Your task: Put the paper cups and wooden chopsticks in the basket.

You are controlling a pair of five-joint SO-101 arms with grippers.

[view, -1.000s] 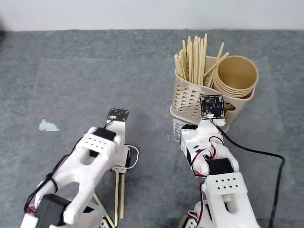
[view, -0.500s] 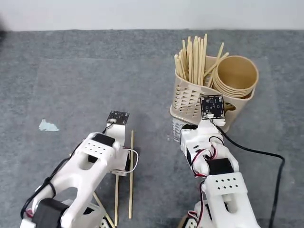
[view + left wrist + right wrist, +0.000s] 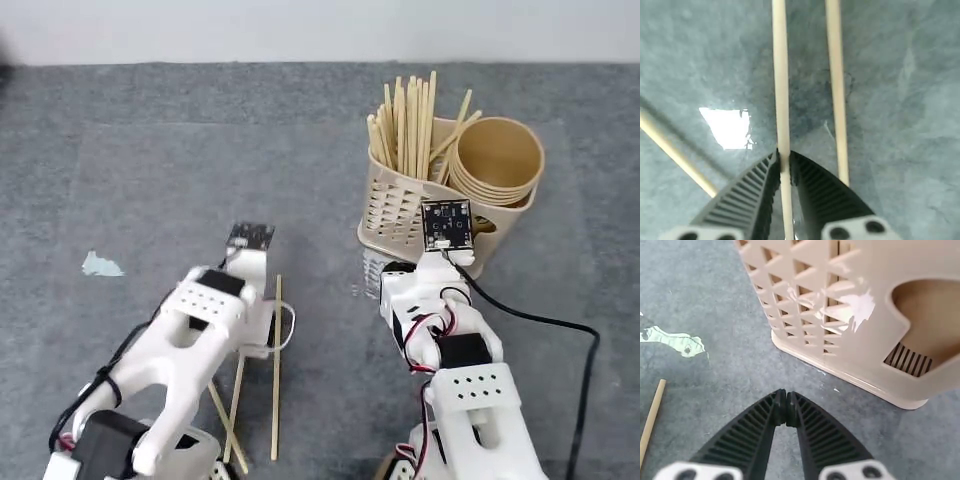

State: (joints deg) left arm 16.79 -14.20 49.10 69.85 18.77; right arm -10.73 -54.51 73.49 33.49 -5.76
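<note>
A beige slotted basket [image 3: 395,215] stands at the back right of the grey table. It holds a bundle of upright wooden chopsticks [image 3: 408,125] and stacked paper cups [image 3: 497,160]. Three chopsticks lie near the front, by the left arm. My left gripper [image 3: 784,159] is shut on one chopstick [image 3: 781,90], low over the table. A second chopstick [image 3: 835,90] lies parallel beside it, also seen from above [image 3: 277,370]. A third [image 3: 675,150] lies diagonally. My right gripper [image 3: 786,402] is shut on nothing, just in front of the basket wall [image 3: 840,315].
A pale green scrap [image 3: 102,265] sticks to the table at the left. The end of a chopstick [image 3: 652,415] lies off to one side of the right gripper. A black cable [image 3: 540,320] trails from the right arm.
The left arm shifted slightly, and its gripper closed on a chopstick. One chopstick under the arm now lies tilted. The right arm and the basket have not moved.
</note>
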